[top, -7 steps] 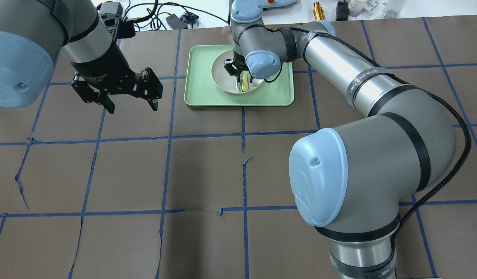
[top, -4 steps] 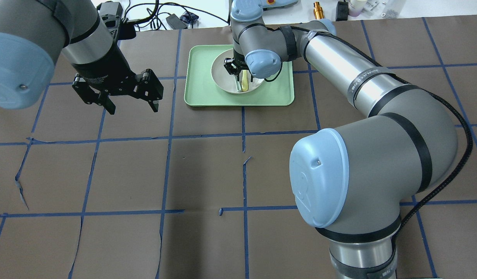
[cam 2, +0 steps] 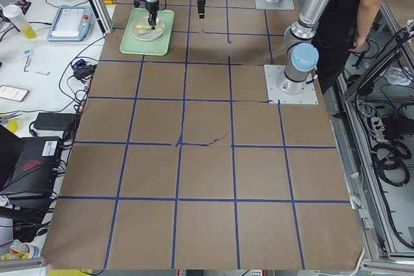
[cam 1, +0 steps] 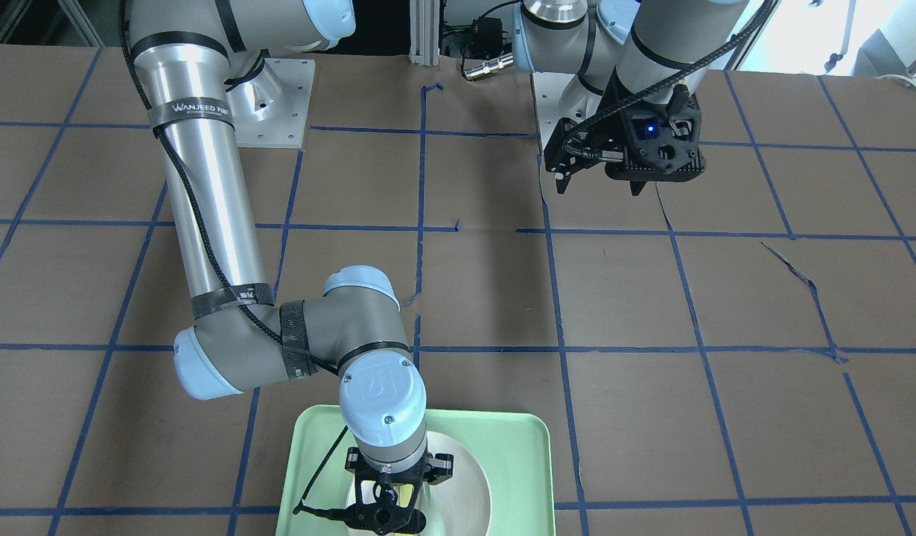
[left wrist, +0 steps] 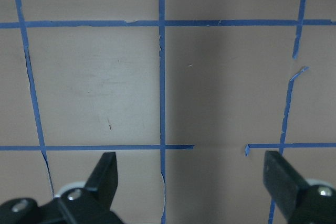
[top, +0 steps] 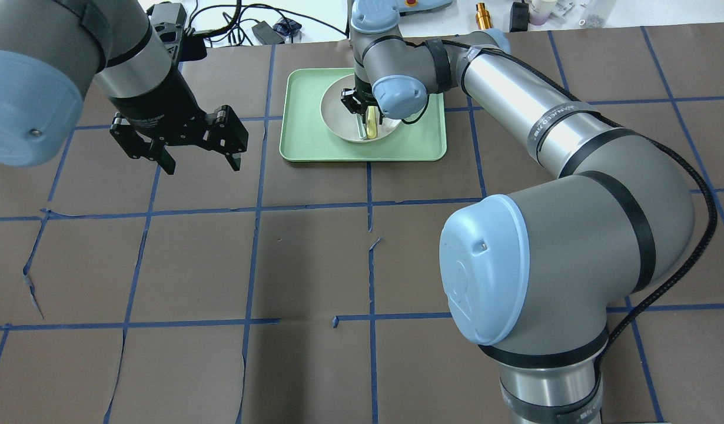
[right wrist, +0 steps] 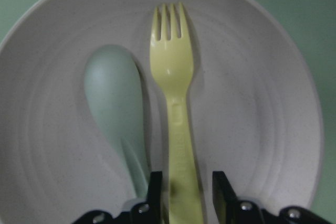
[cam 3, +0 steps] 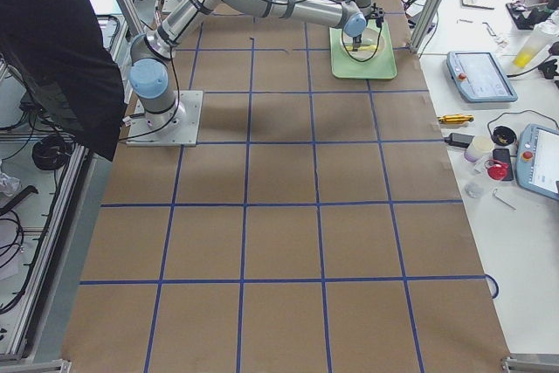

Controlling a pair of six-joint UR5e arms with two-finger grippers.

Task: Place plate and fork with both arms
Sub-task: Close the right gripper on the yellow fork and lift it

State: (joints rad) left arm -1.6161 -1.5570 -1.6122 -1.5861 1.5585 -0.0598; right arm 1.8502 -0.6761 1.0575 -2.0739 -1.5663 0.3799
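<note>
The off-white plate (top: 337,118) sits on the mint-green tray (top: 303,138) at the far side of the table. The yellow fork (right wrist: 176,77) lies flat in the plate (right wrist: 262,77), tines pointing away from the wrist camera. My right gripper (right wrist: 185,182) is low over the plate, its fingers straddling the fork's handle with a narrow gap on each side; it also shows in the overhead view (top: 356,109). My left gripper (top: 201,165) hangs wide open and empty above bare table, left of the tray. Its fingers (left wrist: 107,169) frame only brown paper.
A pale grey-green spoon (right wrist: 113,93) lies in the plate beside the fork. Brown paper with blue tape lines covers the table. Cables and small tools lie beyond the far edge (top: 262,26). A person (cam 3: 52,50) stands behind the robot's base.
The fork's handle still lies in the plate under the right gripper. The left gripper has not moved and stays open.
</note>
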